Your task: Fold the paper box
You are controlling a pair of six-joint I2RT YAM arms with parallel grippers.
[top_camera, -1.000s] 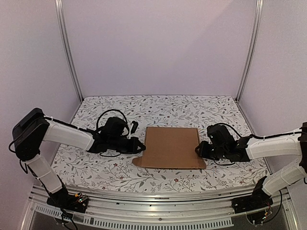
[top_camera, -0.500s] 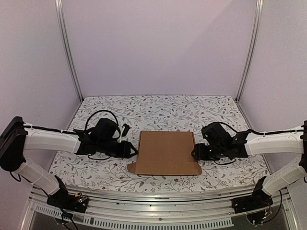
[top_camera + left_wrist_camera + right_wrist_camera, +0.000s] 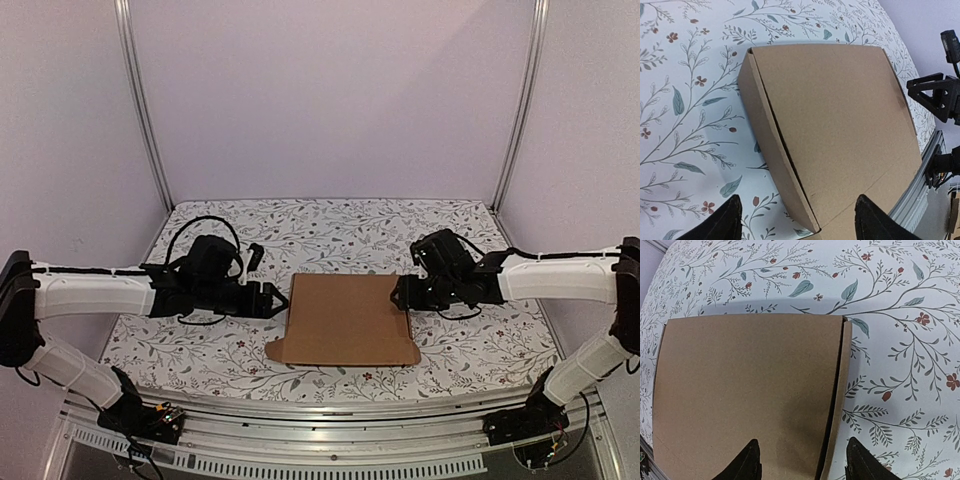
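Worktop (image 3: 340, 225): covered by a floral-printed cloth.
Paper box (image 3: 347, 320): a brown carton with its lid down but its front flap not tucked in. It lies on the worktop's middle, a little toward 6 o'clock. A small tab (image 3: 275, 350) sticks out at its 7 o'clock corner.
Left pincer (image 3: 280, 298): at the box's 9 o'clock side with its fingers spread wide. It holds nothing, and the box's side wall is just in front of the tips.
Right pincer (image 3: 398, 296): at the box's 3 o'clock edge with its fingers apart, astride that edge. One tip is over the lid, the other over the cloth. Contact cannot be told.
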